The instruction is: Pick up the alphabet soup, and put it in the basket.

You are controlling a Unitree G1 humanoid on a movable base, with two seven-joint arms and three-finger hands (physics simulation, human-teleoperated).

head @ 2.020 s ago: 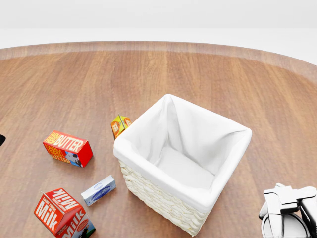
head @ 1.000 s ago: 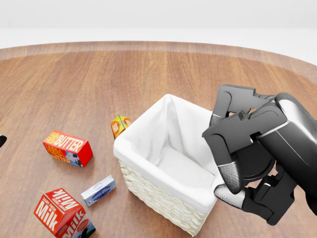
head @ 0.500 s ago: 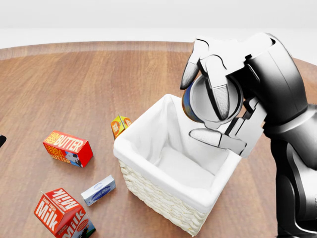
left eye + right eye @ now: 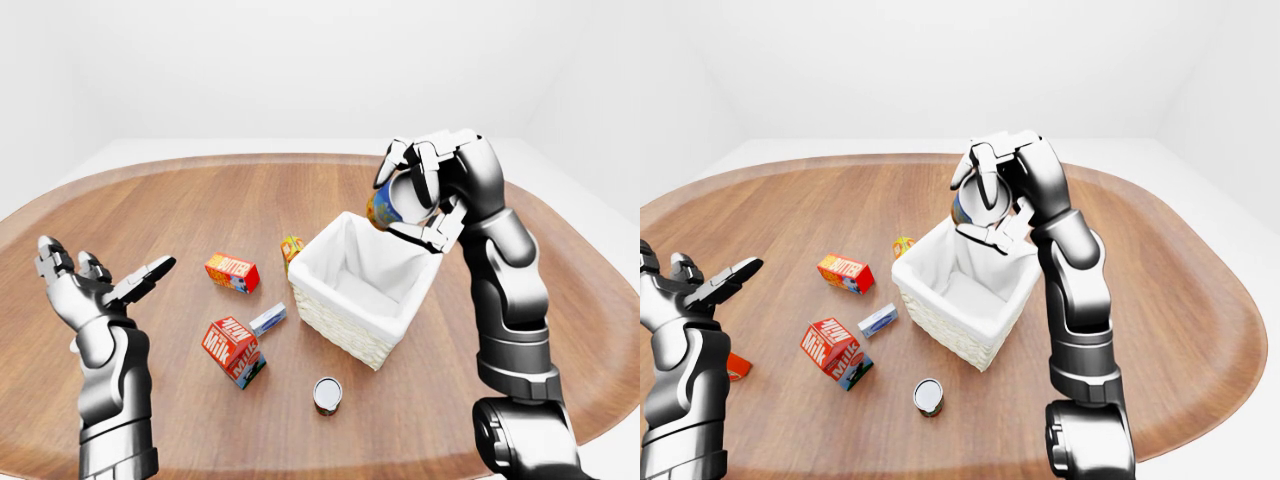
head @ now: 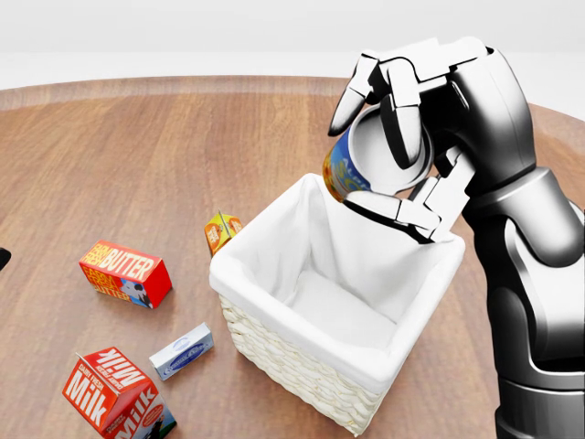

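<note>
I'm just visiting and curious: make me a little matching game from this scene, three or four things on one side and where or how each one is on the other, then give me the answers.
Things:
1. alphabet soup
2. basket
3. milk carton
4. left hand

Places or states:
A. open, holding nothing, at the left of the left-eye view
B. lying on the table left of the basket
C. held in the right hand above the basket's rim
D. white-lined, nothing in it yet

Pairs: 1-C, 2-D, 3-B, 4-A
</note>
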